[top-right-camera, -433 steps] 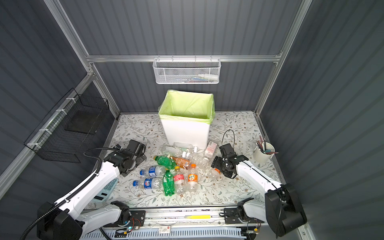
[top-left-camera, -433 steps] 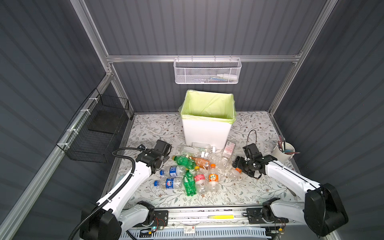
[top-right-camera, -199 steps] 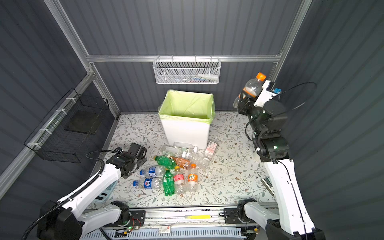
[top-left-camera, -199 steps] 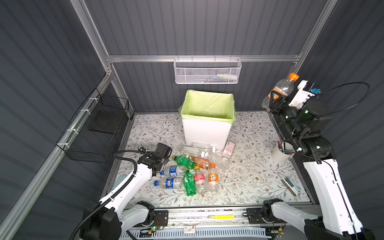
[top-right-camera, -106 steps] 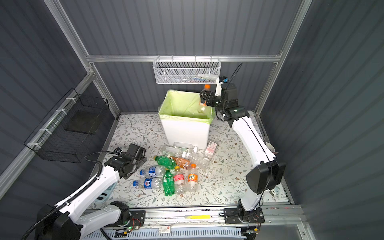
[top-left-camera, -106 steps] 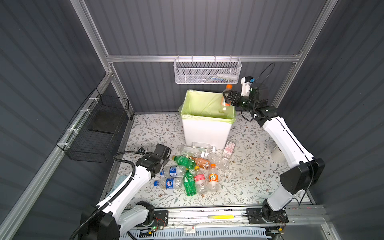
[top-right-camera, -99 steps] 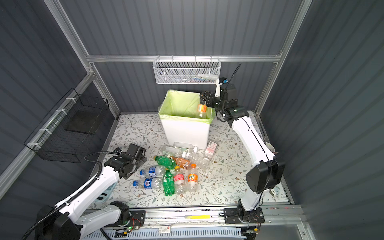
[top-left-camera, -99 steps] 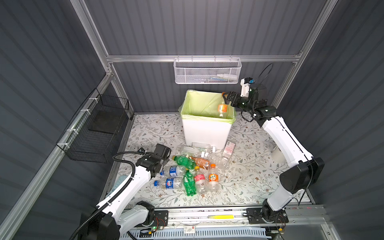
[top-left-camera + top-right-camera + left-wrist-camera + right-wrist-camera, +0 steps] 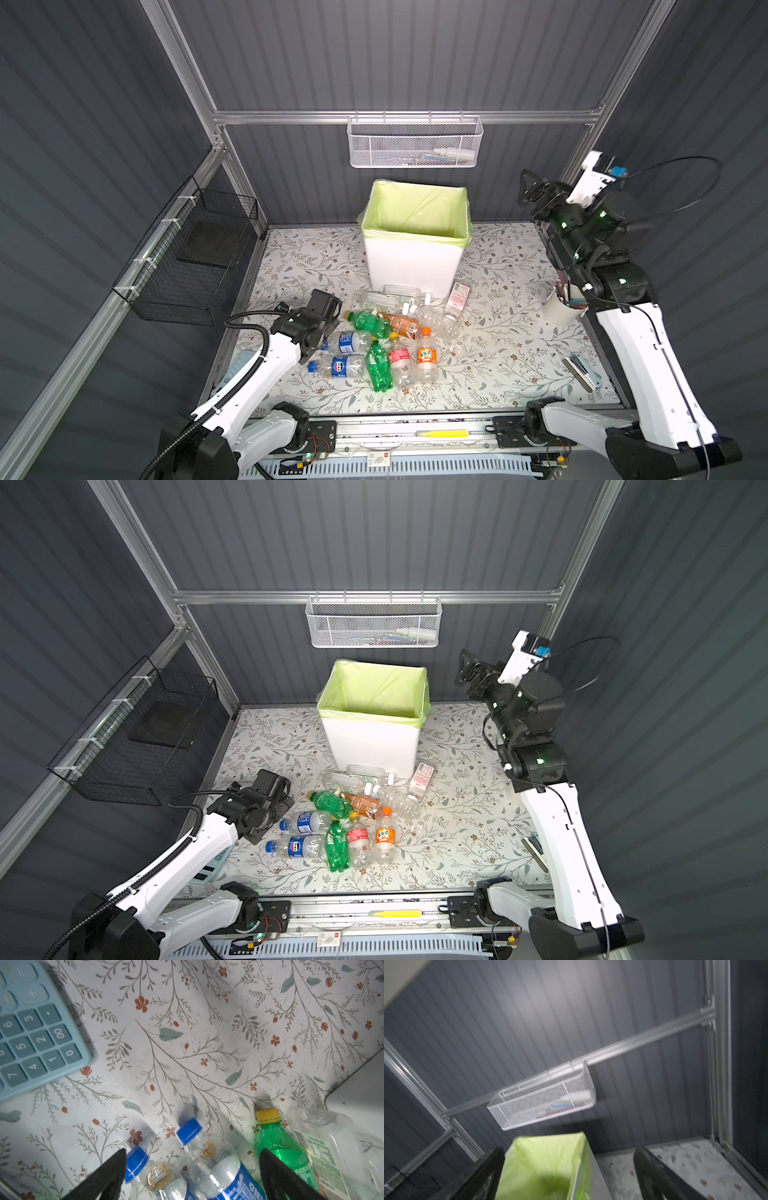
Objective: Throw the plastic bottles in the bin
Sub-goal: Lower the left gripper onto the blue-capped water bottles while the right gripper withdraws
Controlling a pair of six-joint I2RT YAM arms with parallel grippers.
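Several plastic bottles (image 9: 386,340) (image 9: 353,816) lie in a heap on the floral table in front of the bin (image 9: 411,266) (image 9: 370,746), a white one lined in lime green. My left gripper (image 9: 320,332) (image 9: 270,808) (image 9: 192,1151) hangs open just over the heap's left end. Two blue-capped bottles (image 9: 214,1159) lie between its fingers, untouched, and a green bottle (image 9: 278,1147) lies beside one finger. My right gripper (image 9: 536,195) (image 9: 471,671) (image 9: 569,1151) is raised high to the right of the bin, open and empty, facing the bin (image 9: 550,1167).
A white cup of pens (image 9: 563,305) stands at the right edge. On the back rail hangs a white mesh basket (image 9: 413,143) (image 9: 542,1101); a black wire basket (image 9: 195,266) hangs on the left wall. A blue calculator (image 9: 31,1032) lies left of the heap, a clear bottle with a pink label (image 9: 459,293) by the bin.
My right gripper swung to the bin's rim, opened and dropped the orange-capped bottle into the bin. It has since pulled back up to the right, empty. The left arm barely moved.
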